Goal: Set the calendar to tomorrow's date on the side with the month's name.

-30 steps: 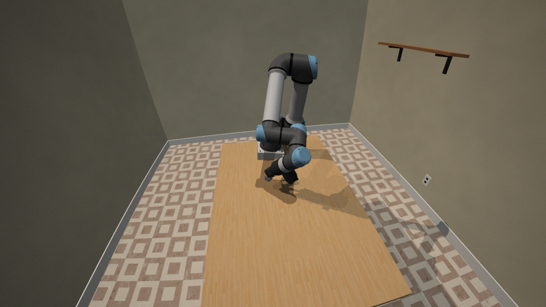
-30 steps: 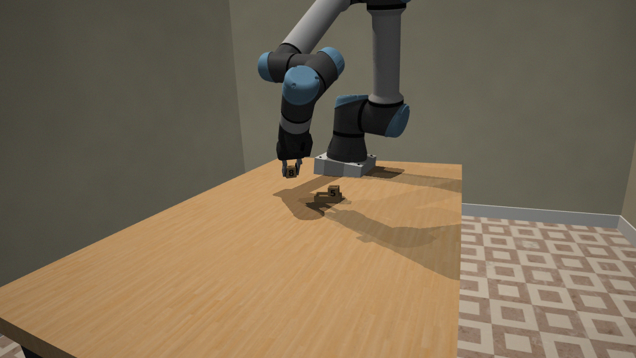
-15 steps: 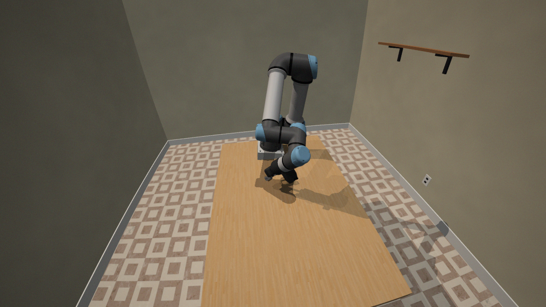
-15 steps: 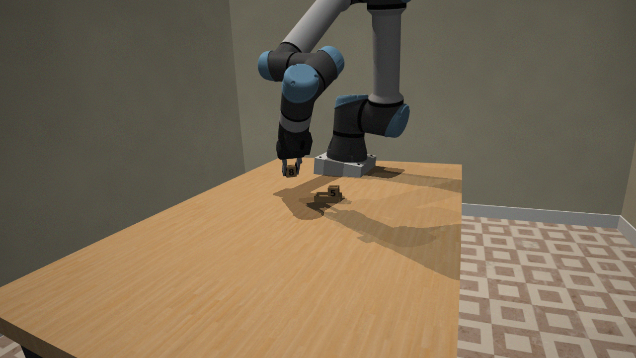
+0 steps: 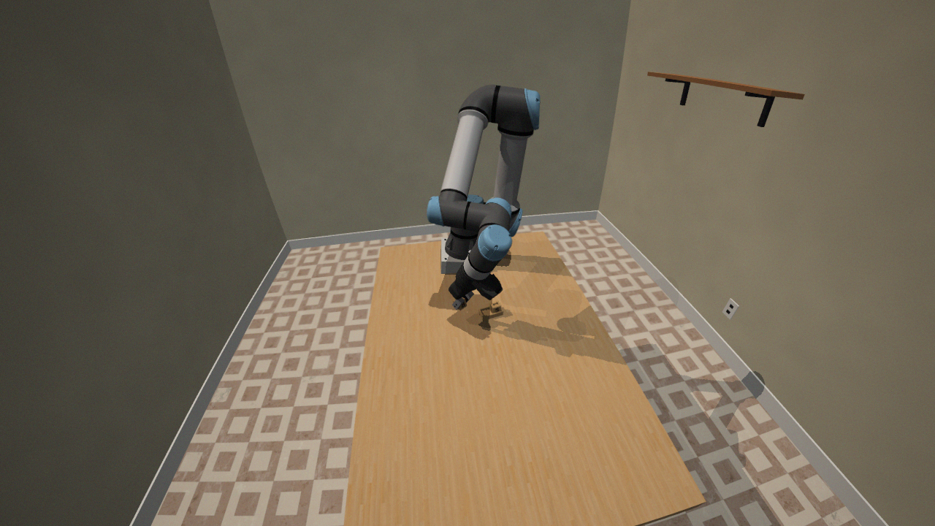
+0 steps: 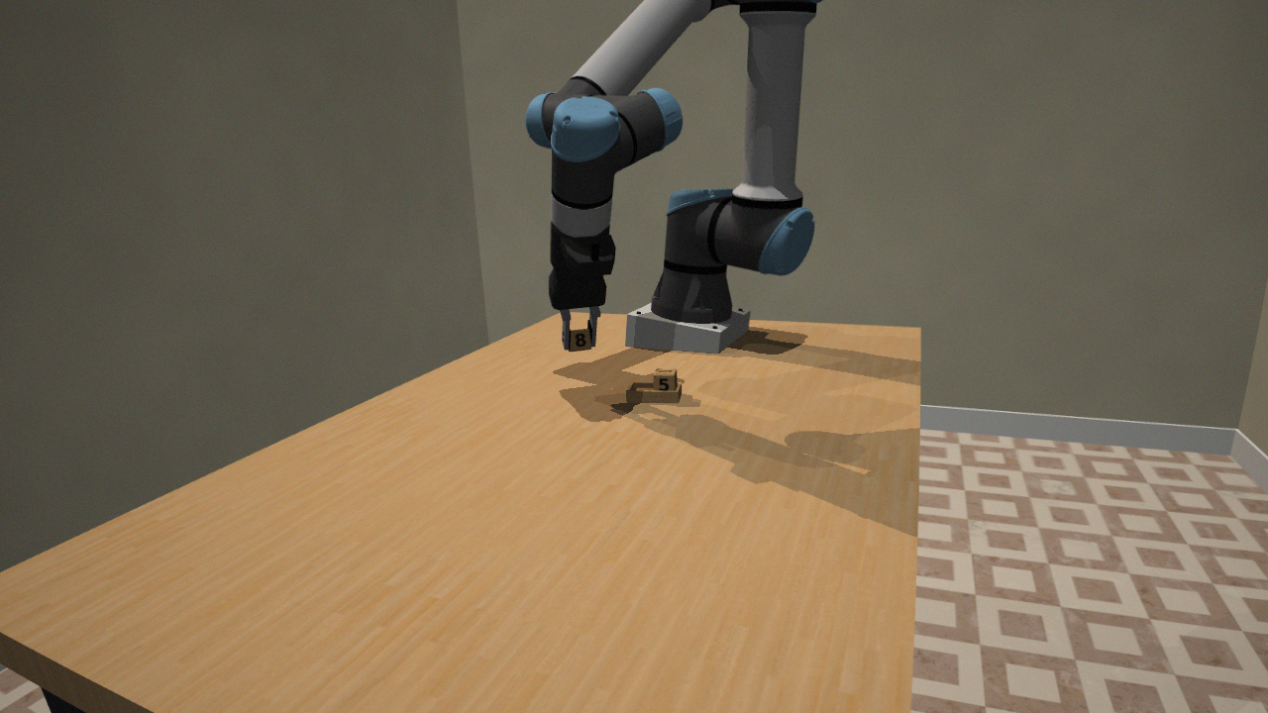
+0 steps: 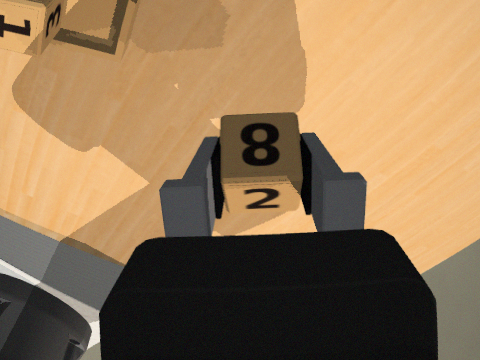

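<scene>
While the grey two-finger gripper [image 5: 459,303] [image 6: 580,333] [image 7: 260,160] grips a wooden cube showing an 8 [image 6: 580,339] [image 7: 260,145] above the surface, the small wooden tray [image 5: 491,313] [image 6: 654,397] [image 7: 90,42] holds the other cube; the carry probably wants a level, square approach to the vacant half, fingers kept off its neighbour.

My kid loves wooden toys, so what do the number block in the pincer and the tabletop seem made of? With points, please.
Block [image 6: 580,339] [image 7: 260,150]: probably smooth wood, matte; tan faces, though no grain shows. Tabletop [image 5: 483,405] [image 6: 496,514]: wood or wood-look laminate, satin; narrow grained strips.
</scene>
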You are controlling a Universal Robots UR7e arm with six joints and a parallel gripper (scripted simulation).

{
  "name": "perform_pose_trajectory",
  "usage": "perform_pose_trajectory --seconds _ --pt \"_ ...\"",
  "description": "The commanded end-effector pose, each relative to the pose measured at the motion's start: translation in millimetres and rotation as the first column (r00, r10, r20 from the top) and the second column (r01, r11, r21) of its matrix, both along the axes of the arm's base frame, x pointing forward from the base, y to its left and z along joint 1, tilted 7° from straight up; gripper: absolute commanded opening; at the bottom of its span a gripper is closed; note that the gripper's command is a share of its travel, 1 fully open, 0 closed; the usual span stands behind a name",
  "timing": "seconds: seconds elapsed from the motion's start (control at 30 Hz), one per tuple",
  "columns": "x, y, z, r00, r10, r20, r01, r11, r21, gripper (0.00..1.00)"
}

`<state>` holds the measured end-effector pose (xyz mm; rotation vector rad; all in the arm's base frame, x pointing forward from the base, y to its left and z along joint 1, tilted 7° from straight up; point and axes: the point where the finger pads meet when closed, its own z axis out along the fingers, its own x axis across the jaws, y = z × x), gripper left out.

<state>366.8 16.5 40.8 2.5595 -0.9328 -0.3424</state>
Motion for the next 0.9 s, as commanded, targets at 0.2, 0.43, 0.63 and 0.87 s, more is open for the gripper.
perform_pose_trajectory --seconds 0.2,0.43,0.63,0.87 --pt "-0.8 -0.6 -0.4 0.999 -0.008 0.035 0.007 0.999 0.047 0.57" --pt "-2.1 -1.8 -0.1 0.990 -0.034 0.134 0.012 0.986 0.167 0.57" --pt "-1.6 -2.2 0.8 0.984 -0.042 0.173 0.006 0.979 0.203 0.57" --pt "-1.7 -2.3 0.8 0.982 -0.045 0.181 0.005 0.977 0.214 0.57"
